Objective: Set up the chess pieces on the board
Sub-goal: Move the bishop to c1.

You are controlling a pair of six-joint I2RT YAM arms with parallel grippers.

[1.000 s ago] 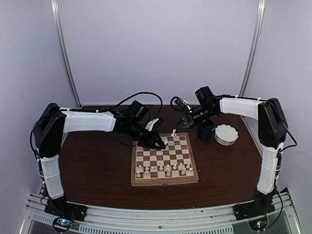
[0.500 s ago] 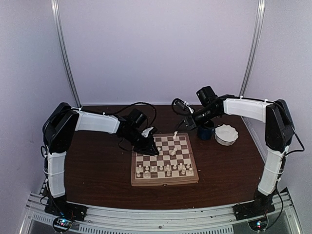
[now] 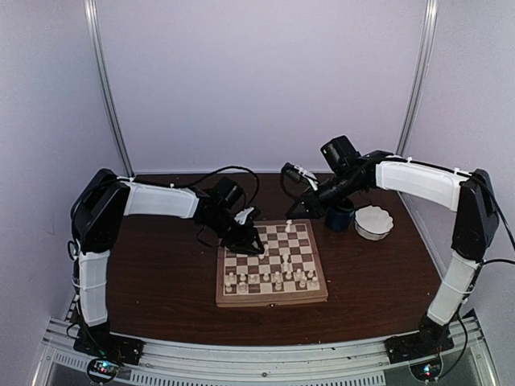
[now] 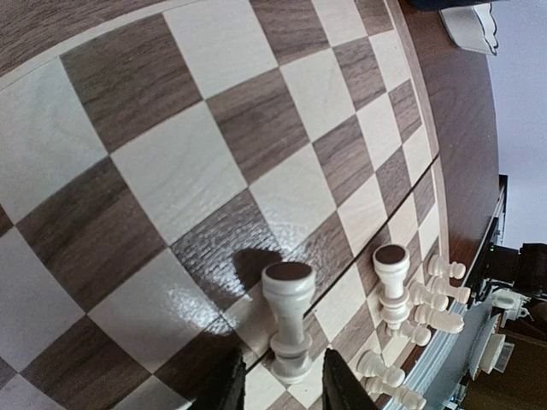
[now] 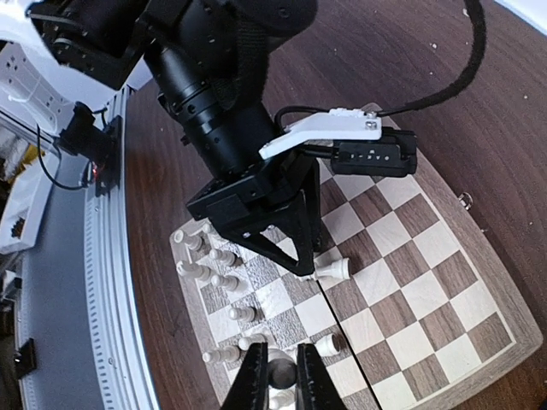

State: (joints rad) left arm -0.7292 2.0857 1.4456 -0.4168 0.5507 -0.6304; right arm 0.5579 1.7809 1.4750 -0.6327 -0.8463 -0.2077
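The left arm is stretched from its base across the table and bent down at the wrist, so that the left gripper is set low over the far left part of the square wooden chessboard with dark brown and cream checks and a light rim. Its fingers are held apart on either side of a small cream piece, with a gap seen on each side; the piece rests on the chessboard beside the middle seam, and a dark round end is turned towards the wrist camera. The right arm is raised high and reached inward, and the right gripper is pointed down at the far edge of the chessboard, clamped on a tiny white chessman. The other cream-white chess pieces are gathered in rows along the near side of the chessboard. The chessboard is laid at the middle of a dark brown wooden table. A dark blue cup and a white scalloped bowl are placed just beside each other to the right of the chessboard. The table is enclosed by pale lilac walls with slim metal uprights, and a ribbed metal rail is fixed along the near edge.
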